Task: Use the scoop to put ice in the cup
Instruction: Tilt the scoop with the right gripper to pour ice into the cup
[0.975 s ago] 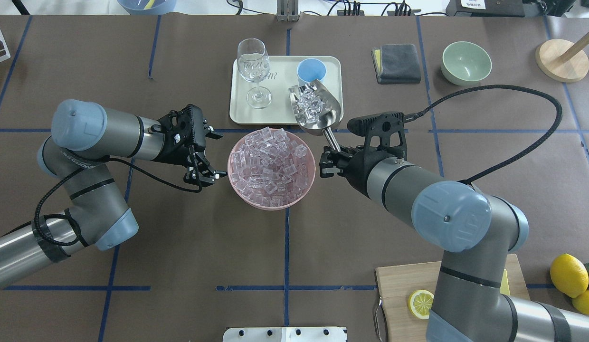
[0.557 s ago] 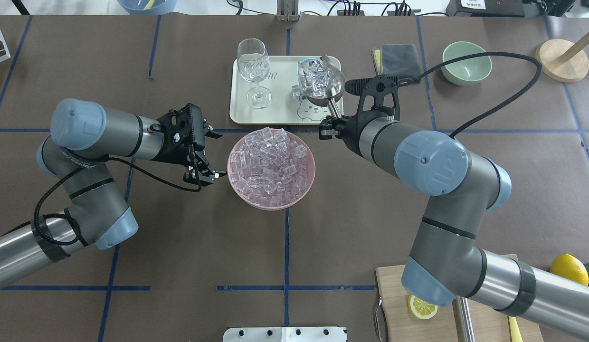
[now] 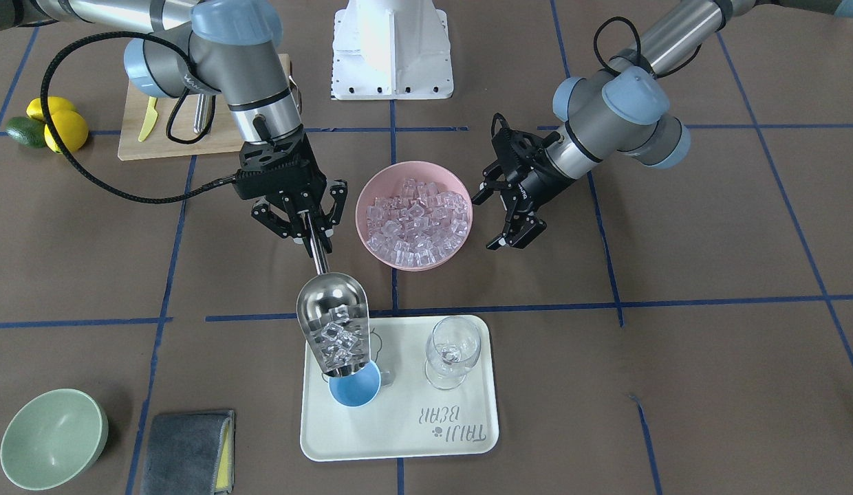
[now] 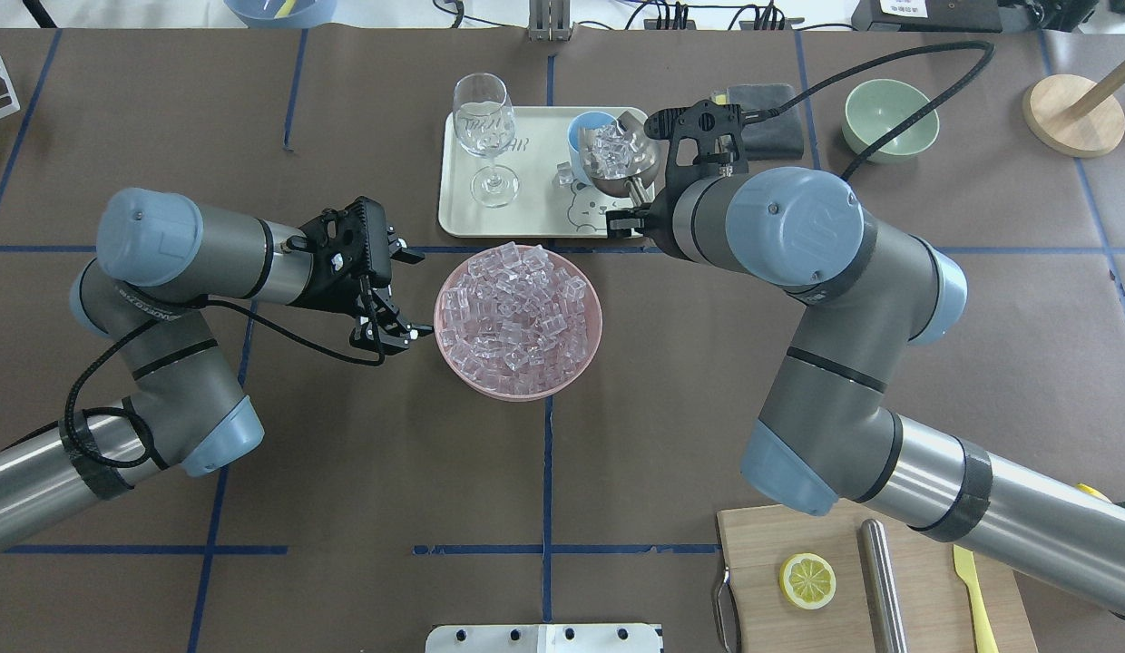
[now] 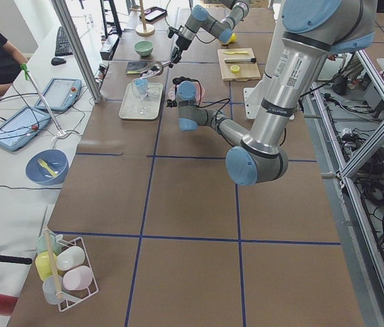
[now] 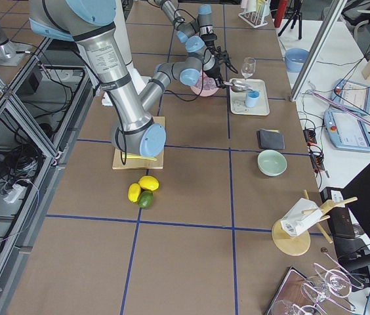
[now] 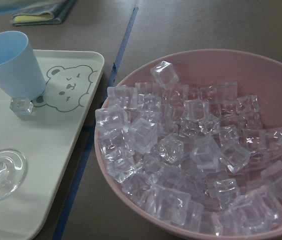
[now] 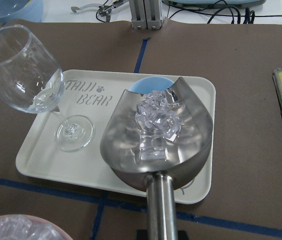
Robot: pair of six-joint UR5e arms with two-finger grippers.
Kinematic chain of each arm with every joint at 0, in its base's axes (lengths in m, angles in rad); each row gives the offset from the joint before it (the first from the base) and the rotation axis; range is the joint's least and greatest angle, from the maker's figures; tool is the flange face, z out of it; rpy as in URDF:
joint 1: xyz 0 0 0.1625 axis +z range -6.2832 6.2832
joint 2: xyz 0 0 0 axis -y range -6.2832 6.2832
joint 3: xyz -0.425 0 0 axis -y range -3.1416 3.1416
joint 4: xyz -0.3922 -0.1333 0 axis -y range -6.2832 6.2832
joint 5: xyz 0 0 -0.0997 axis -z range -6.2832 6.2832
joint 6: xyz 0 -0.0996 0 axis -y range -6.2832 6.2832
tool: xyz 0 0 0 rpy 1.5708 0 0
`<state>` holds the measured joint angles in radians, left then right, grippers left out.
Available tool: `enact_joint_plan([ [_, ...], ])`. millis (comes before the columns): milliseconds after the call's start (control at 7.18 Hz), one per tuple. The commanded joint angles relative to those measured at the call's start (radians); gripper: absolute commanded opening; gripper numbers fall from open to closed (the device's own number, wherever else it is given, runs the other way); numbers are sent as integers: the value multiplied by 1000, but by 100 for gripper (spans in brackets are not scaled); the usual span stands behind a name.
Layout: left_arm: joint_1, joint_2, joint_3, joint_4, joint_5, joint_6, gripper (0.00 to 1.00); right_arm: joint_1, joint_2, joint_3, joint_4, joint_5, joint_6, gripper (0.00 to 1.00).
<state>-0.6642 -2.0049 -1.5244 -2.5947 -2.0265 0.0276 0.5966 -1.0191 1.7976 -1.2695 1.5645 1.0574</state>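
Reference: I give all sides as the robot's own.
Ice bowl [image 3: 413, 170]: centre of the tabletop [image 4: 254, 435], between the two tools; holds most of the ice [image 4: 517, 313].
Tray [image 4: 540, 195]: directly beyond the ice bowl, just apart from it.
Wine glass [image 4: 484, 136]: upright on the tray's left half.
Cup [image 3: 358, 393]: on the tray's right half, far side; I see one loose cube [image 7: 21, 106] just beside its base.
Scoop [image 3: 332, 323]: above the tray, mouth over the cup's rim, cubes inside; handle runs back into the right tool [image 3: 315, 237].
Left tool [image 4: 424, 296]: just left of the ice bowl.
Cloth [image 3: 186, 450]: right of the tray.
Side bowl [image 4: 889, 118]: right of the cloth.
Cutting board [image 4: 762, 562]: near right corner.
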Motion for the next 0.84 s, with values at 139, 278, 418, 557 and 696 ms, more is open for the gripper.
enact_joint_plan([
  [139,0,0,1,-1,2,0,100,40,46,34,-160,80,-28,0],
  [278,0,0,1,1,2,0,100,48,68,36,-207,103,-40,0],
  [418,0,0,3,-1,2,0,100,60,88,39,-246,130,-54,0],
  [557,0,0,3,-1,2,0,100,64,88,40,-254,144,-57,0],
  [696,0,0,3,-1,2,0,100,78,96,40,-272,175,-62,0],
])
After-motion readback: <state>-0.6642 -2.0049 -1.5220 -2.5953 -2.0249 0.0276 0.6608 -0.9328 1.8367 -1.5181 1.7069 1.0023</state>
